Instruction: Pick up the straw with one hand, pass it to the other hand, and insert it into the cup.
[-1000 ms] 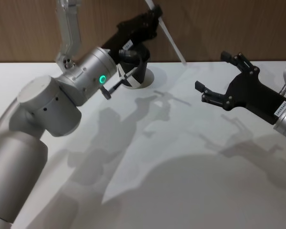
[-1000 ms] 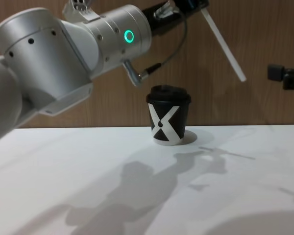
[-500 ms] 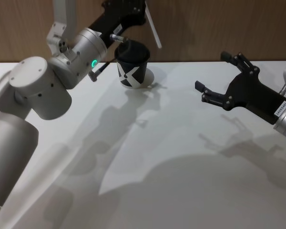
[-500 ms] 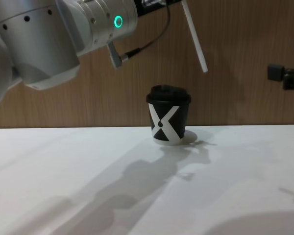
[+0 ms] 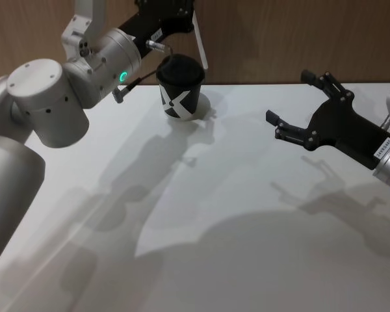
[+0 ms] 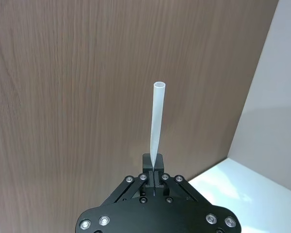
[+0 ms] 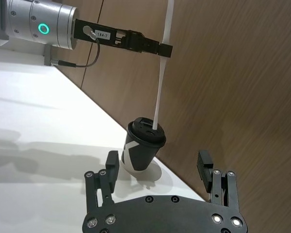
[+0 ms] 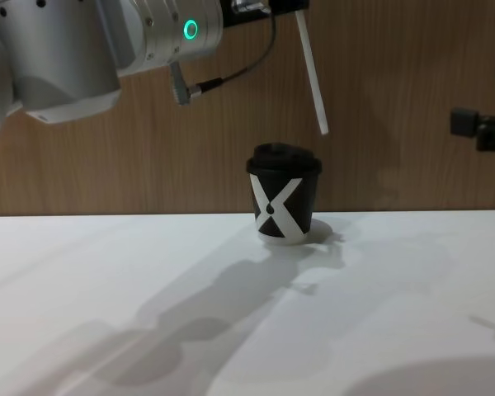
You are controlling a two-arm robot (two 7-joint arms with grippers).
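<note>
- On the left gripper [image 6: 153, 171] the fingers are pressed together on the straw [image 8: 313, 78], pinching it high on its length, so most of it hangs free below them.
- The straw's long axis runs steeply downward but not plumb. In the chest view its lower end leans toward the robot's right.
- That free end hangs in the air above the cup [image 8: 283, 194], level with the right edge of the lid [image 8: 283, 157] or just past it, with a clear gap between them.
- In the right wrist view the tip seems to meet the lid, but I judge that to be overlap, since the chest view shows daylight.
- The cup stands upright at the far side of the bench [image 5: 247, 227], close to the wooden wall [image 8: 412, 99].
- The coming move turns on this offset: the tip must come a little to the robot's left, over the lid's opening, and the straw must stand straighter before going down.
- The right gripper [image 5: 291, 101] hovers well apart to the right, with its fingers spread and nothing in them. The left one is much nearer the cup.
- Compared with half a second ago, the straw is steeper and its tip has moved left and lower, nearer the lid. The right gripper has not moved.
</note>
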